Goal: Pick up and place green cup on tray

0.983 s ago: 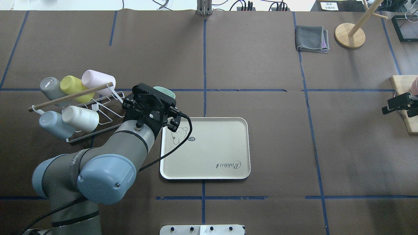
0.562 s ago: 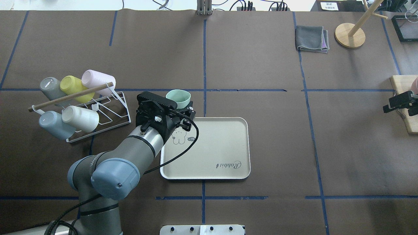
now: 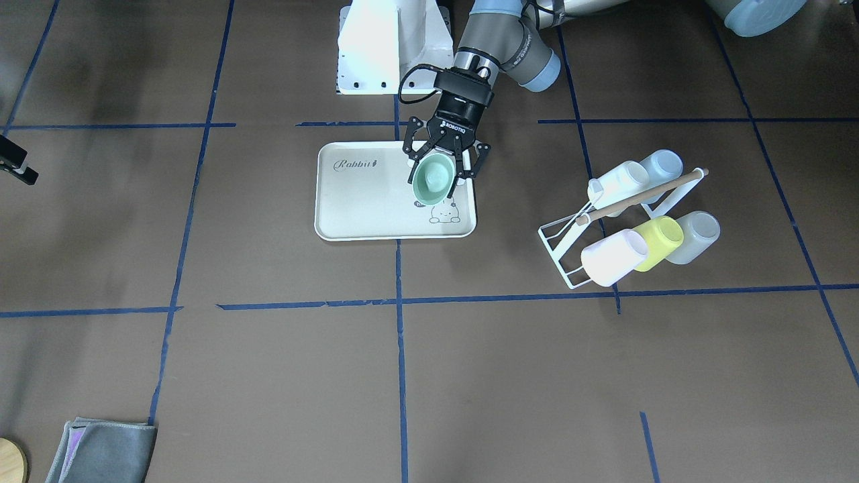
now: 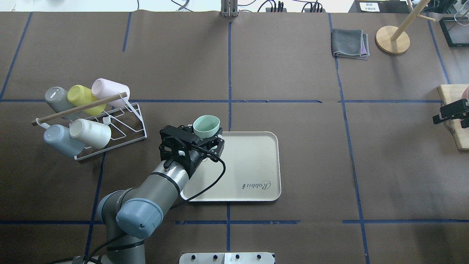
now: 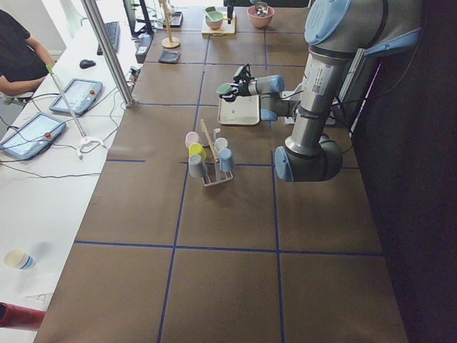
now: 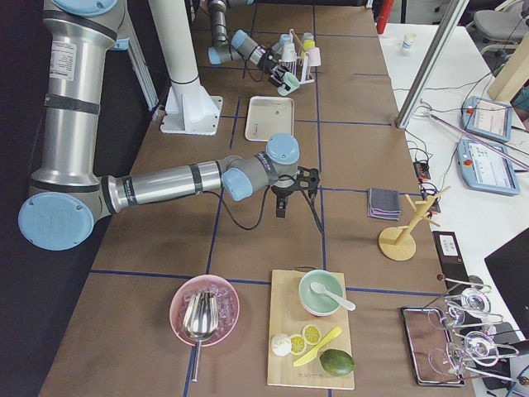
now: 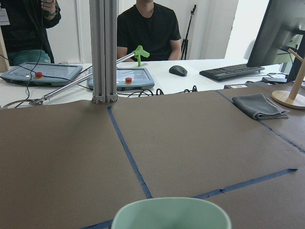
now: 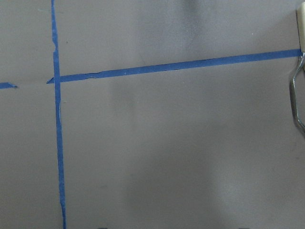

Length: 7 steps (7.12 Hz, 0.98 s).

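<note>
Fingers (image 3: pixel 411 162) of the left gripper (image 3: pixel 434 184) clamp the tilted green cup (image 3: pixel 429 180) above the tray (image 3: pixel 362 204); the arm reaches forward.

Big rect. table (image 4: pixel 293 73) covered w/ matt brown paper, split into squares by blue tape lines (image 4: pixel 229 73); light bright & even from above, only soft grey shadows on the paper; just beside desk's far edge runs a long white worktop (image 7: pixel 157 81) w/ black keyboard (image 7: pixel 231 71), black mouse (image 7: pixel 177 70) & two flat grey pendants (image 7: pixel 40 74) w/ red buttons; square silver aluminium post (image 7: pixel 104 47) stands upright at mid far edge; black monitor (image 7: pixel 281 28) beyond far edge, toward the right-hand corner; plain white wall (image 7: pixel 209 24) behind worktop; past near edge a dark area (image 5: pixel 414 214), can't tell floor from panel.
</note>
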Each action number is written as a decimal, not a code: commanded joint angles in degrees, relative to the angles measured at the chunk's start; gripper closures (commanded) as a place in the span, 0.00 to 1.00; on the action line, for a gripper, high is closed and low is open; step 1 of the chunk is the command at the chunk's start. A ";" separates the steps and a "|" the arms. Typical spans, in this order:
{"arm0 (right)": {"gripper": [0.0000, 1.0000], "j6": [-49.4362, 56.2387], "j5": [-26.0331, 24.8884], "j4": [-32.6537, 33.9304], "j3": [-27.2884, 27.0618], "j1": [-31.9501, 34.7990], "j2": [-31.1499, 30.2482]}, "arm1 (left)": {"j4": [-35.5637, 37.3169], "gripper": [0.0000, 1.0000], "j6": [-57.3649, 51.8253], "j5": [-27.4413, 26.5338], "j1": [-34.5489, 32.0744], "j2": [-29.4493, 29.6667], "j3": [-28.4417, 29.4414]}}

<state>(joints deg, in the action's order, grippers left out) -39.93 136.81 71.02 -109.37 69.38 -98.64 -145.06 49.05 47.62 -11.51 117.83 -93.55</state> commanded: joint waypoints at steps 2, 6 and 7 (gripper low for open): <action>0.06 -0.06 -0.05 0.00 0.12 0.05 -0.06 | -0.57 0.37 -0.26 -1.21 3.33 3.36 5.90; 0.04 0.03 -0.14 0.00 0.12 0.40 -0.06 | -0.84 0.31 -0.18 -1.04 3.60 7.94 10.49; 0.02 0.03 -0.14 0.00 0.12 0.40 -0.06 | -0.84 0.31 -0.18 -1.04 3.60 7.85 10.84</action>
<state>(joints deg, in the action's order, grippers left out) -39.91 136.68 71.02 -109.28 69.78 -98.70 -145.87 48.87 46.58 -7.94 125.52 -83.39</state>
